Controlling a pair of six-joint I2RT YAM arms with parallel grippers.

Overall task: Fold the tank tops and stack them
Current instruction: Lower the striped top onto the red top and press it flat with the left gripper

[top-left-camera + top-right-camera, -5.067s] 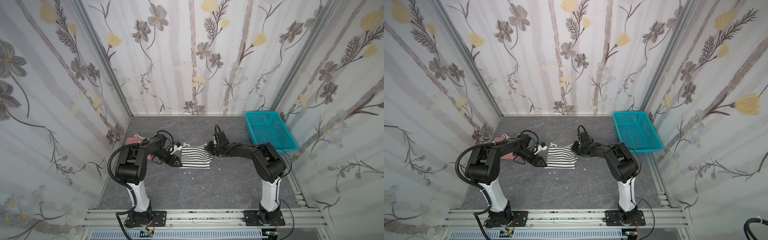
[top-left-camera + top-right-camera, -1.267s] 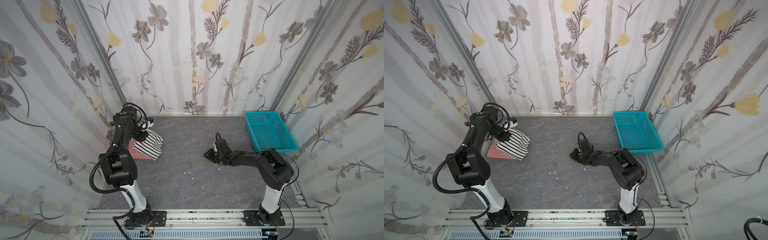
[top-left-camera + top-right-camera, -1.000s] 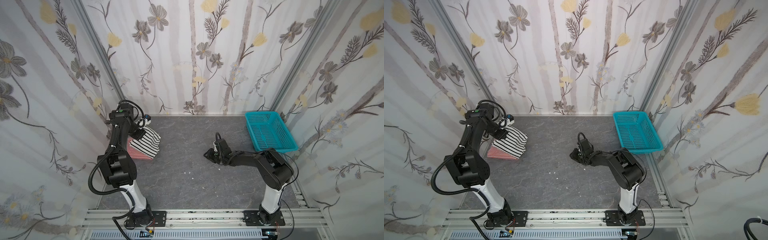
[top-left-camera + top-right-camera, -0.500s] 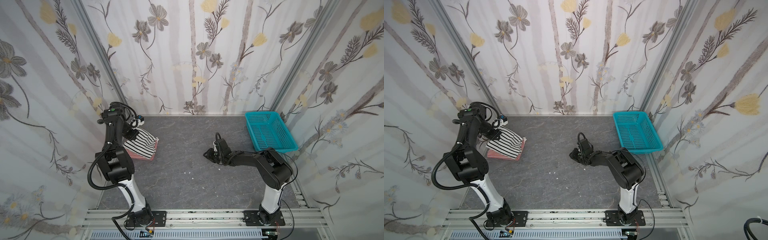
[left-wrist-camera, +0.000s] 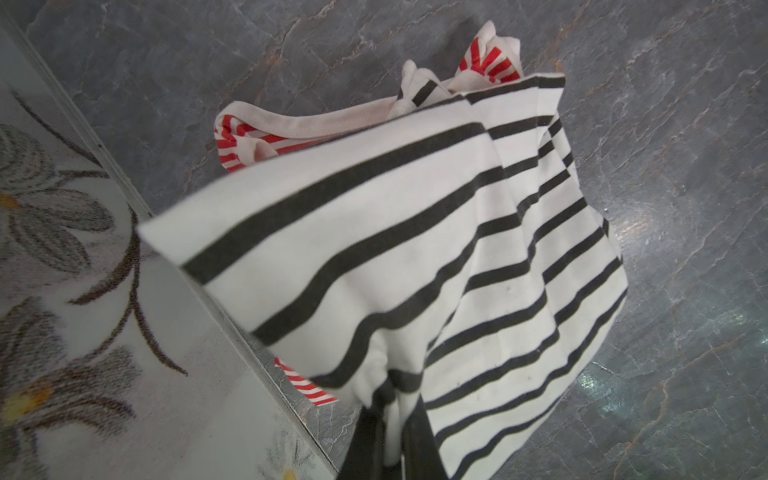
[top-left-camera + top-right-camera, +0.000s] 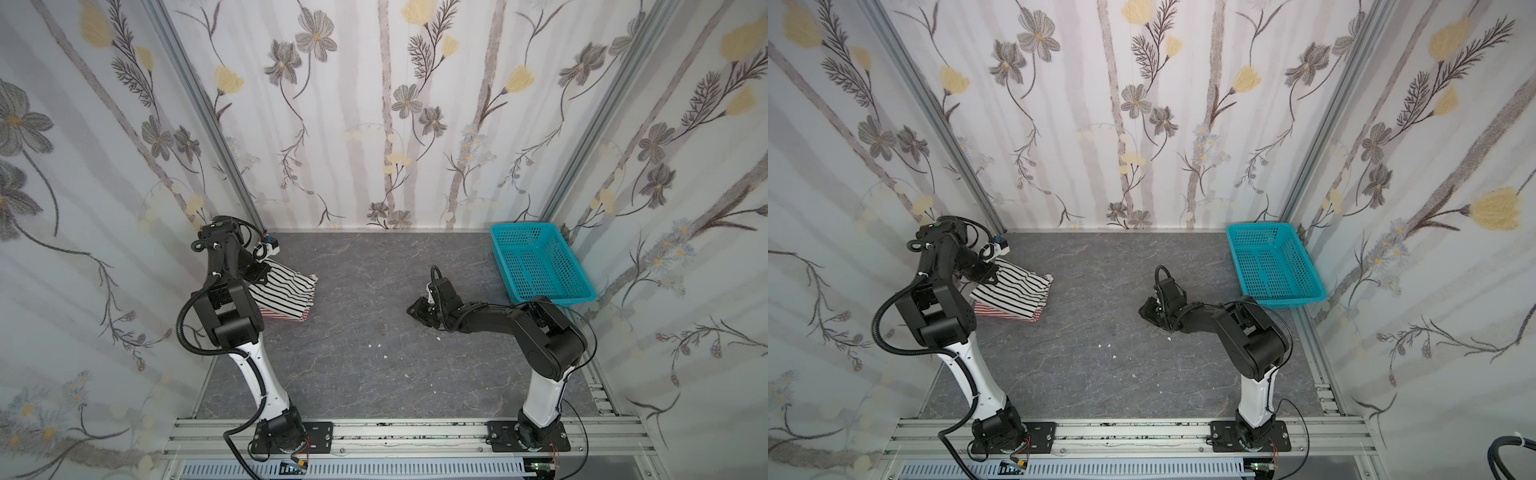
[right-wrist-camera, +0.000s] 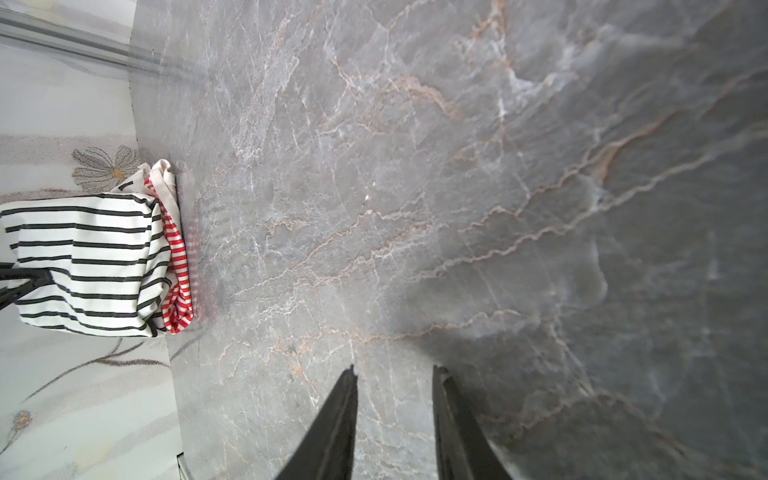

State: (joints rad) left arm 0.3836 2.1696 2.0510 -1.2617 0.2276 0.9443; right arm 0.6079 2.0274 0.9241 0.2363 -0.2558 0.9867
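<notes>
The black-and-white tank top, folded, lies draped over the red-and-white tank top at the far left of the table, close to the left wall. My left gripper is shut on an edge of the black-and-white top, lifting that edge slightly. Red-and-white stripes peek out from under it. My right gripper rests low over the middle of the table, open and empty, well apart from both tops.
A teal perforated basket stands at the back right. The left wall and its metal rail run right beside the stack. Small white crumbs dot the grey marbled table.
My left arm has carried the black-and-white top from the table's middle to the far left and lowered it onto the red-and-white top. The right arm has barely moved.
</notes>
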